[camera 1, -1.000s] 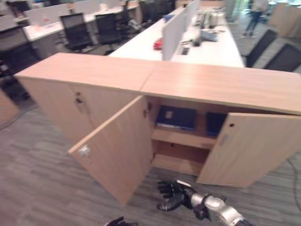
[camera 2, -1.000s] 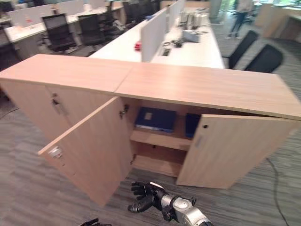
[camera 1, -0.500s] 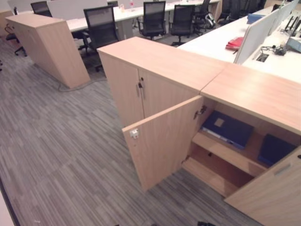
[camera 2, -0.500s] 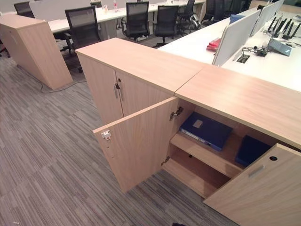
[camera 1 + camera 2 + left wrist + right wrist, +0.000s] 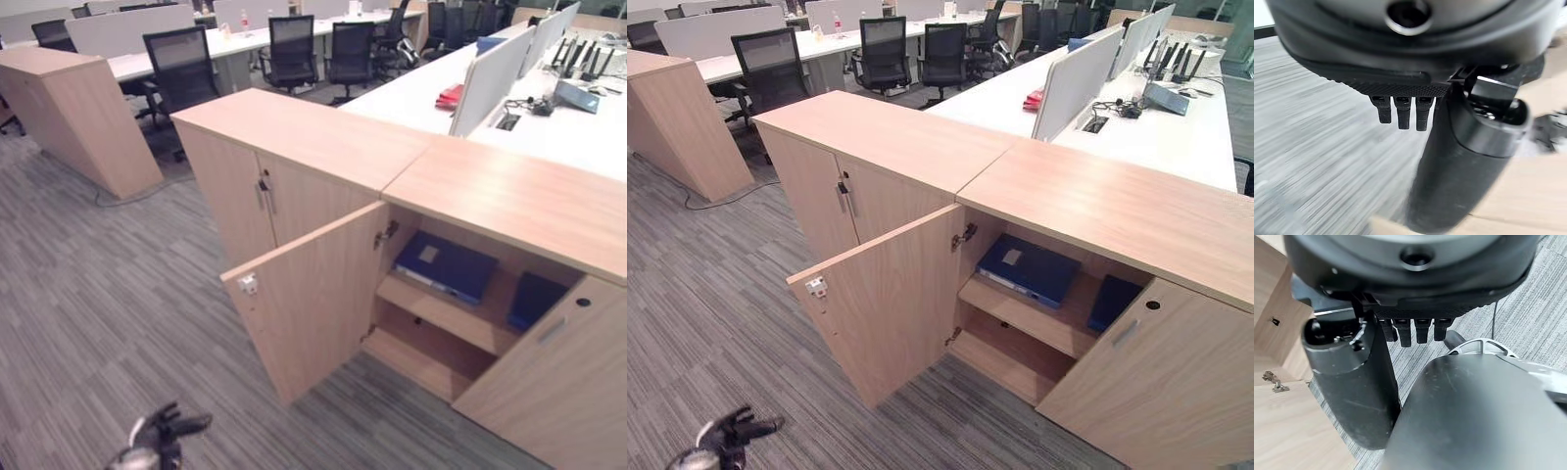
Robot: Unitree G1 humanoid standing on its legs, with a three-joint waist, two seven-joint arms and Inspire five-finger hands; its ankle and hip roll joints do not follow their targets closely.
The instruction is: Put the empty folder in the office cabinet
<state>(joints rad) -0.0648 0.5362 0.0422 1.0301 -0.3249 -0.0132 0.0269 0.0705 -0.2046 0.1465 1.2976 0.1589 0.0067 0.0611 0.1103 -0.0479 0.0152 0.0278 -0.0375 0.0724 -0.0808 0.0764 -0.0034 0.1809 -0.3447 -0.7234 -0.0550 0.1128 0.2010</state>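
Right eye view, blue folder (image 5: 1027, 270) flat on cabinet (image 5: 1087, 211) shelf, long axis slanting rearward, both hands' fingers straight, empty

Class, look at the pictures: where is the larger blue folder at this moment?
In both eye views the blue folder lies flat on the upper shelf inside the open cabinet, left of a second blue folder.

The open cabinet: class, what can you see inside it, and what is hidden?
Inside the open cabinet, a blue folder lies flat on the upper shelf, with a second blue folder beside it, partly hidden by the right door. The space below looks bare where visible.
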